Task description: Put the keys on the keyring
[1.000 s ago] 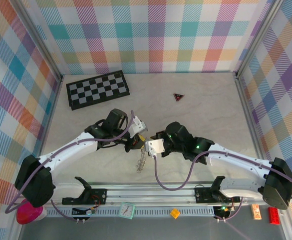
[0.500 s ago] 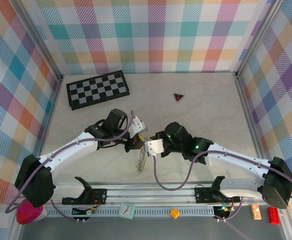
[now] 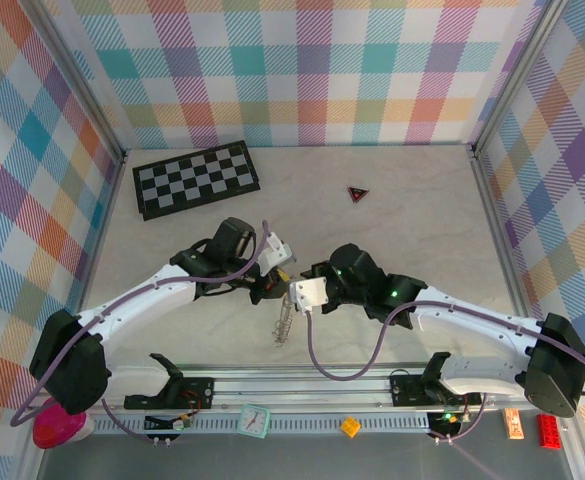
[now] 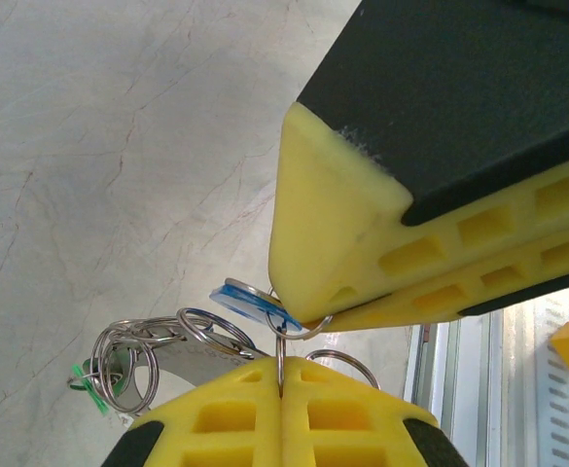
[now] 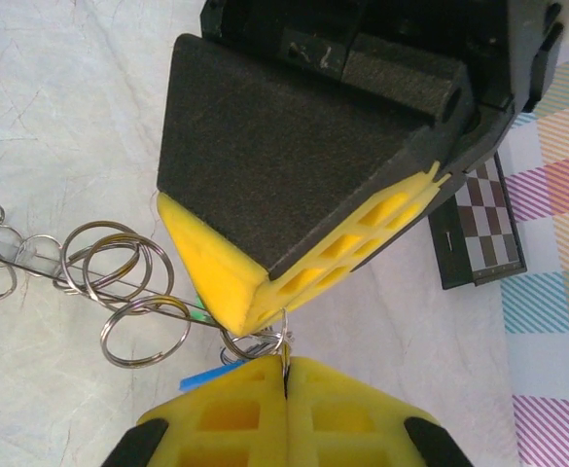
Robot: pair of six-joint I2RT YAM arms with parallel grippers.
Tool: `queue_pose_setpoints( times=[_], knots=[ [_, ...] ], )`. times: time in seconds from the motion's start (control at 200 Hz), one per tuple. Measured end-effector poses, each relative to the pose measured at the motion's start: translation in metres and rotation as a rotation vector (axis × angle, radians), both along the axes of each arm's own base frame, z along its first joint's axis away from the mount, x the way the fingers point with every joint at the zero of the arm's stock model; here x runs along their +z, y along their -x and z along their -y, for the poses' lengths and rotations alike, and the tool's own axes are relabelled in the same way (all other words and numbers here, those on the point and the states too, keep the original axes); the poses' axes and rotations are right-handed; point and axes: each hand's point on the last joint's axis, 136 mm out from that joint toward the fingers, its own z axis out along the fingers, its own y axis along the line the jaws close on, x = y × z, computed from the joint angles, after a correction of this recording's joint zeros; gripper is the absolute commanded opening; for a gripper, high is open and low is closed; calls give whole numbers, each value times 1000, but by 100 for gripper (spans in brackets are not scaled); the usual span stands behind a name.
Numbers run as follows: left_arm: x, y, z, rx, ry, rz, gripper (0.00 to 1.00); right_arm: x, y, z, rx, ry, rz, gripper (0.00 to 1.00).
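Left wrist: left gripper (image 4: 280,377) and right gripper (image 4: 335,309) jaws are clamped on the keyring (image 4: 189,355). The blue key (image 4: 248,299) sits between them.

keyring (image 3: 284,322) before checkerboard (image 3: 196,178) and triangle (image 3: 358,193)

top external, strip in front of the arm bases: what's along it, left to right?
pink object → teal clock → yellow block → orange tag → red block
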Motion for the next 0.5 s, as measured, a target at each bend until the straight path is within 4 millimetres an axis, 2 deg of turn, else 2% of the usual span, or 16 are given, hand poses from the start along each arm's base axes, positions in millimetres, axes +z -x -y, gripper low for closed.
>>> queue_pose_setpoints(
  times=[0.5],
  knots=[
    [0,-1,0,3,-2,2,0,-5,5,1,15,15,-21,0]
  ],
)
